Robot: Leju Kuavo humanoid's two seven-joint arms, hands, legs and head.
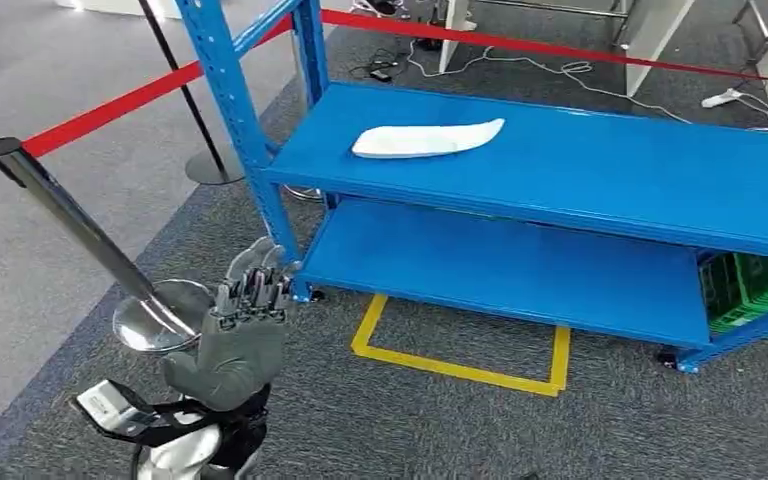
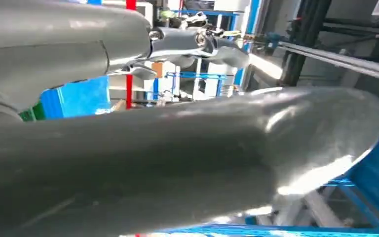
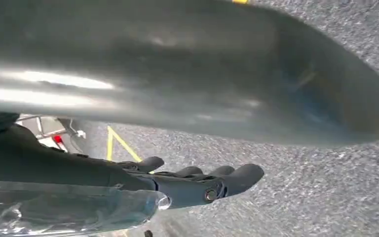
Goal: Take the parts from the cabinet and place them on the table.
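Observation:
A long white part (image 1: 427, 139) lies flat on the upper level of the blue cabinet rack (image 1: 610, 170), towards its left end. My left hand (image 1: 240, 330) is raised at the lower left, in front of the rack's corner post and well short of the part. Its fingers point up, slightly apart, with nothing in them. In the left wrist view the thick grey thumb of the left hand (image 2: 177, 163) crosses the picture, and the dark fingers (image 2: 197, 42) hold nothing. My right hand (image 3: 192, 182) hangs over grey carpet, fingers stretched out and empty.
The lower shelf (image 1: 500, 265) is bare. A silver stanchion (image 1: 70, 215) with a round base (image 1: 160, 315) leans close beside my left hand, and a red barrier belt (image 1: 110, 110) runs behind. Yellow floor tape (image 1: 460, 365) marks the carpet. A green crate (image 1: 750, 290) sits under the rack's right end.

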